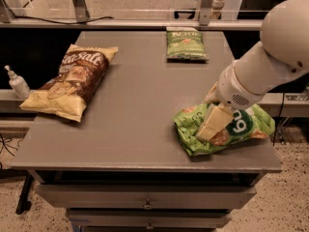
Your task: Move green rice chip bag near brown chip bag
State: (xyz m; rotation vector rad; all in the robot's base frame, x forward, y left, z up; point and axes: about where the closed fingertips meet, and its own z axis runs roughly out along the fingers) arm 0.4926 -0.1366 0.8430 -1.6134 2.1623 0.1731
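Note:
The green rice chip bag lies crumpled on the grey table at the front right corner, close to the edge. My gripper comes down from the white arm at the right and sits in the bag's middle. Its cream fingers are closed on a fold of the bag. The brown chip bag with yellow ends lies flat at the table's left side, far from the green bag.
A smaller, flatter green bag lies at the back of the table. A small white bottle stands on a ledge left of the table. Drawers run below the table's front edge.

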